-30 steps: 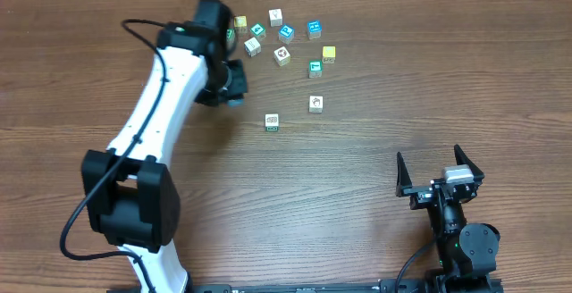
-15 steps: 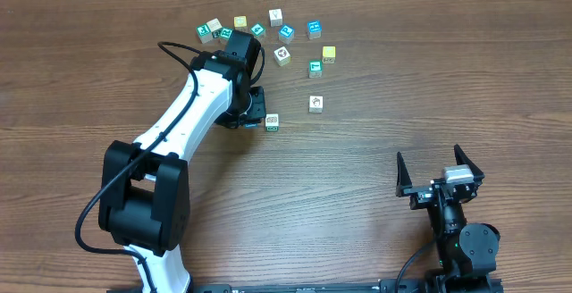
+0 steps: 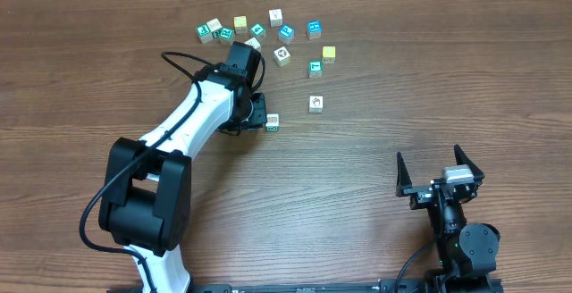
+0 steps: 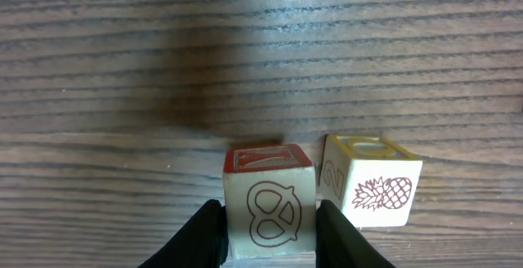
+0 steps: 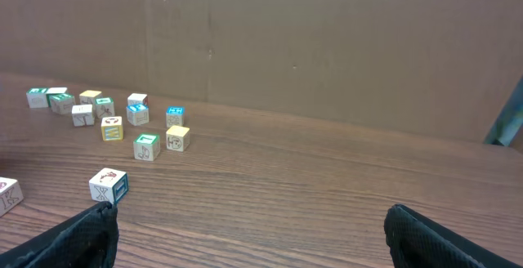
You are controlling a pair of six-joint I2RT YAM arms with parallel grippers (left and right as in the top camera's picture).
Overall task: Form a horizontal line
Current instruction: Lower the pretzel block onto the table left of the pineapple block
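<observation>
In the left wrist view my left gripper (image 4: 270,229) is shut on a white cube with a pretzel picture and a red top (image 4: 268,193). It holds the cube low over the table, right beside a white pineapple cube with a yellow top (image 4: 377,188); the two look about touching. From overhead the left gripper (image 3: 255,116) hides the pretzel cube, and the pineapple cube (image 3: 272,121) shows just to its right. My right gripper (image 3: 436,173) is open and empty near the front right, far from the cubes; it also shows in the right wrist view (image 5: 261,235).
Several loose cubes are scattered at the back: a teal-faced one (image 3: 206,30), a yellow one (image 3: 329,54), a teal one (image 3: 315,68) and a lone white one (image 3: 315,103), also in the right wrist view (image 5: 108,185). The left arm's cable (image 3: 179,58) loops over the table.
My left arm has swung from the back cluster down and to the right, bringing the pretzel cube beside the pineapple cube. The right arm has not moved.
</observation>
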